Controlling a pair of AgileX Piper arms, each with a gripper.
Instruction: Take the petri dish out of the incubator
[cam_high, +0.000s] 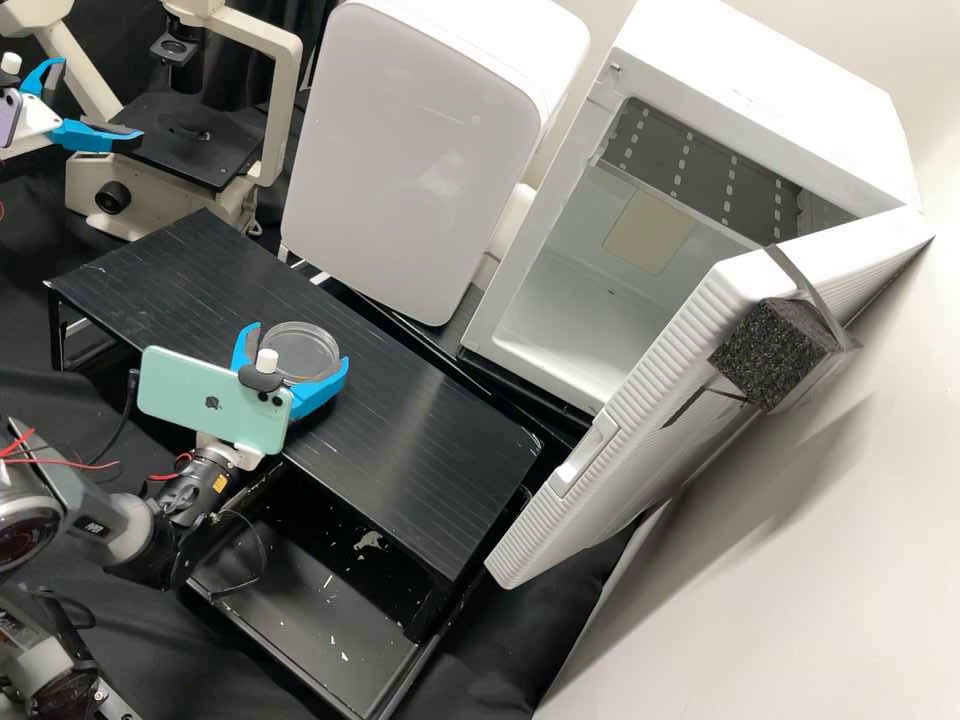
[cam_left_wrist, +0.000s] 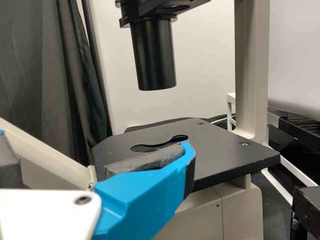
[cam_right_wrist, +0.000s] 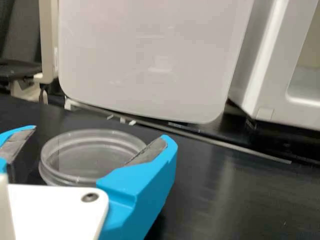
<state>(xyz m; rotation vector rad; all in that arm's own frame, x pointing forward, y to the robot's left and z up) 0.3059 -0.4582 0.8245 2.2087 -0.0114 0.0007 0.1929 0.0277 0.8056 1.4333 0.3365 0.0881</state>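
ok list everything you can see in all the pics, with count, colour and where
petri dish: 1, clear, on the stand
stand: 1, black, centre of high view
tray: 1, black, below the stand
incubator: 1, white, upper right
door: 1, white, open on the incubator
foam block: 1, dark grey, strapped to the door
cabinet: 1, white, left of the incubator
microscope: 1, beige and black, upper left
curtain: dark, behind the microscope, count unclear
phones: 2, green on right arm, purple by left gripper
right gripper: 1, white and blue, around the dish
left gripper: 1, white and blue, by the microscope
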